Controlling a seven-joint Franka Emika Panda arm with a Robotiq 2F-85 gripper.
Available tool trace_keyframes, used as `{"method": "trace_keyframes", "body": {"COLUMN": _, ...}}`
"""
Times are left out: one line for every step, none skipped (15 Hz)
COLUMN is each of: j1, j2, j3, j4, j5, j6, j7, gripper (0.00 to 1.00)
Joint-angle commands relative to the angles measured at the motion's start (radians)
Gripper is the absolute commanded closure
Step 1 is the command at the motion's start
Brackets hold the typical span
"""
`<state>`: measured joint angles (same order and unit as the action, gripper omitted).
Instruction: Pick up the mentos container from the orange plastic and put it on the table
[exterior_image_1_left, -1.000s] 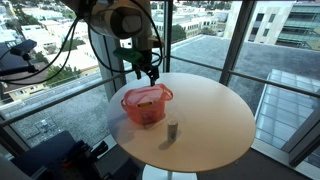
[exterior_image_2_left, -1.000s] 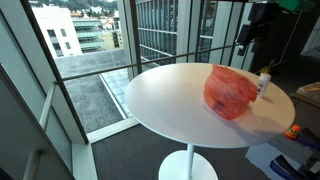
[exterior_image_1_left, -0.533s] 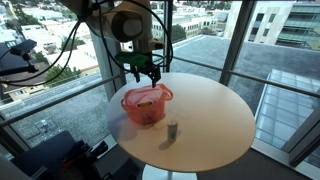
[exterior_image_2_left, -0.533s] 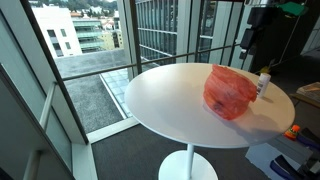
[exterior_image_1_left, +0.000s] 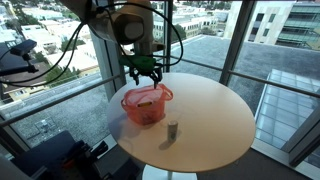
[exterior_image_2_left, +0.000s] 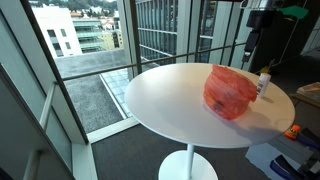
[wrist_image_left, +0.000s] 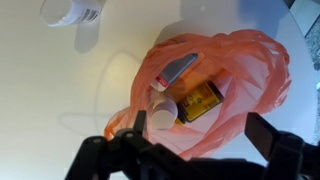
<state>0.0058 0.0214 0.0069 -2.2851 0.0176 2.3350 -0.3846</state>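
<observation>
1. The orange plastic (wrist_image_left: 240, 70) stands on the counter (wrist_image_left: 60, 95). It holds several small things: a yellow-brown container (wrist_image_left: 200, 103), a white-and-pink tube (wrist_image_left: 178, 68) and a round white cap (wrist_image_left: 161, 117).
2. I cannot tell which of these is the mentos container. All of them lie inside the orange plastic, and none is in the gripper (exterior_image_1_left: 143, 75).
3. A white cylinder (exterior_image_1_left: 172, 130) stands upright on the counter near the orange plastic, not touching it. The top edge of the wrist view cuts it off.
4. The gripper hovers above the orange plastic with its fingers spread wide and nothing between them. In the wrist view they are dark, blurred shapes along the lower edge.
5. In both exterior views the translucent wall blurs the contents.
6. Since a second ago the gripper has moved slightly down. The orange plastic and the white cylinder have not moved.
</observation>
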Motion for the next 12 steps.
{"method": "trace_keyframes", "body": {"j1": -0.001, "j2": 0.0, "j3": 0.002, "j4": 0.002, "j5": 0.0, "j6": -0.005, "j7": 0.0, "gripper": 0.0}}
{"method": "trace_keyframes", "body": {"j1": -0.002, "j2": 0.002, "j3": 0.002, "j4": 0.001, "j5": 0.006, "j6": 0.007, "j7": -0.013, "gripper": 0.0}}
{"method": "trace_keyframes", "body": {"j1": -0.002, "j2": 0.009, "j3": 0.002, "j4": -0.003, "j5": 0.008, "j6": 0.039, "j7": -0.028, "gripper": 0.0}}
{"method": "trace_keyframes", "body": {"j1": -0.002, "j2": 0.018, "j3": 0.003, "j4": -0.004, "j5": 0.029, "j6": 0.055, "j7": -0.054, "gripper": 0.0}}
{"method": "trace_keyframes", "body": {"j1": -0.002, "j2": 0.027, "j3": 0.005, "j4": -0.007, "j5": 0.035, "j6": 0.083, "j7": -0.071, "gripper": 0.0}}
{"method": "trace_keyframes", "body": {"j1": -0.002, "j2": 0.036, "j3": 0.008, "j4": -0.01, "j5": 0.042, "j6": 0.101, "j7": -0.096, "gripper": 0.0}}
{"method": "trace_keyframes", "body": {"j1": -0.003, "j2": 0.048, "j3": 0.011, "j4": -0.011, "j5": 0.055, "j6": 0.121, "j7": -0.127, "gripper": 0.0}}
{"method": "trace_keyframes", "body": {"j1": -0.005, "j2": 0.061, "j3": 0.015, "j4": -0.011, "j5": 0.072, "j6": 0.134, "j7": -0.162, "gripper": 0.0}}
{"method": "trace_keyframes", "body": {"j1": -0.008, "j2": 0.072, "j3": 0.021, "j4": -0.013, "j5": 0.092, "j6": 0.15, "j7": -0.201, "gripper": 0.0}}
{"method": "trace_keyframes", "body": {"j1": -0.011, "j2": 0.084, "j3": 0.026, "j4": -0.012, "j5": 0.103, "j6": 0.159, "j7": -0.227, "gripper": 0.0}}
{"method": "trace_keyframes", "body": {"j1": -0.015, "j2": 0.095, "j3": 0.032, "j4": -0.012, "j5": 0.12, "j6": 0.164, "j7": -0.264, "gripper": 0.0}}
{"method": "trace_keyframes", "body": {"j1": -0.018, "j2": 0.106, "j3": 0.038, "j4": -0.012, "j5": 0.134, "j6": 0.172, "j7": -0.302, "gripper": 0.0}}
